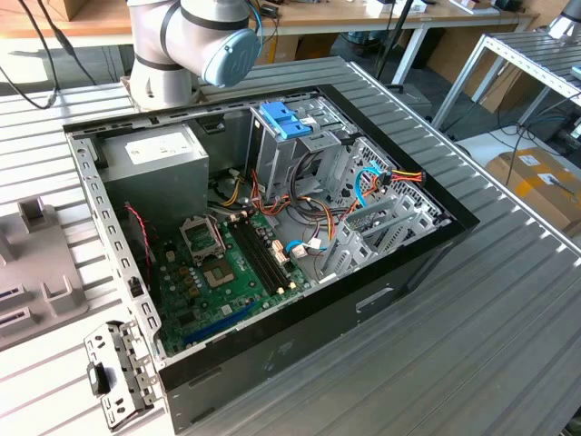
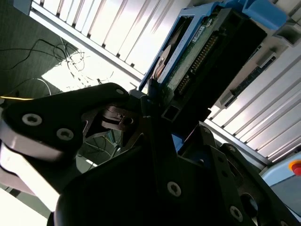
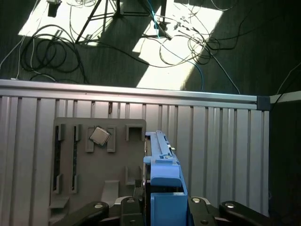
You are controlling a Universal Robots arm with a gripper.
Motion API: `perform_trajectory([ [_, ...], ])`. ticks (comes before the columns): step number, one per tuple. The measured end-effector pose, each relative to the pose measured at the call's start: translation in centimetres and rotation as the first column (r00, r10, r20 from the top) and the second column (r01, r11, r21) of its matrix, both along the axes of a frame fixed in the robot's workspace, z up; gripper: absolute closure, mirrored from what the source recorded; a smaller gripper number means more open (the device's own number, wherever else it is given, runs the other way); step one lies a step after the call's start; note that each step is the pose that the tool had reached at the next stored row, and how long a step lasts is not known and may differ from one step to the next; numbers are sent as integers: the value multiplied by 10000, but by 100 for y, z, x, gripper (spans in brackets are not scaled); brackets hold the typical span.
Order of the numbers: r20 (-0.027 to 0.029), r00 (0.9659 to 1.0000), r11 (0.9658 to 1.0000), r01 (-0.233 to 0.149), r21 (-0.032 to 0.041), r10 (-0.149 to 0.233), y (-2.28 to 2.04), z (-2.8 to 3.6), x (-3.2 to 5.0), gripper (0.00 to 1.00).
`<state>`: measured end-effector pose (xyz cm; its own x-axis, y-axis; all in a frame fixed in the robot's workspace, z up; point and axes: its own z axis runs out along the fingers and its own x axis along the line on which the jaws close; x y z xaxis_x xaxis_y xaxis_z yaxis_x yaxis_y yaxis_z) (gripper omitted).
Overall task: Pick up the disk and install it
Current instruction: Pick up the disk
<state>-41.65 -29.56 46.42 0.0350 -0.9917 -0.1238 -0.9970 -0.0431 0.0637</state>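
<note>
Slatted aluminium table [image 1: 508,318] carries an open computer case [image 1: 318,327], lying on its side with the interior facing up. Base of the arm [image 1: 191,45] stands on the table at the far edge of the case. Inside the case: grey power supply box [image 1: 150,159] with a white label in the corner nearest the arm base. Green motherboard [image 1: 227,272] lies on the case floor in front of it. Drive cage with a pale blue bracket [image 1: 284,120] on top sits toward the exterior view's right of the power supply. Grey fixture tray [image 1: 36,272] rests on the table off the case, at the exterior view's left. A small perforated metal panel [image 1: 113,372] lies at the case's near corner. Gripper [image 2: 169,115] is clamped on the disk [image 2: 202,52], with black fingers [image 2: 117,101] pressed against both flat sides of its upper end. The rest of the disk stands out beyond the fingertips, with green circuit board and blue rail exposed. In the first wrist view the disk [image 3: 164,188] is edge-on, blue rail and tab toward the camera, held in the gripper [image 3: 164,207] above the table, just beside the edge of the fixture tray [image 3: 117,160]. A square processor chip [image 3: 99,135] sits tilted in a tray pocket. Loose cables [image 3: 47,52] lie on the floor past the table edge.
</note>
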Motion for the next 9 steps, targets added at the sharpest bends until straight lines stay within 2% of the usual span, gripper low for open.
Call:
perform_trajectory([
  [9, 0, 10000, 10000, 0, 20, 0, 0, 143, 4, 64],
])
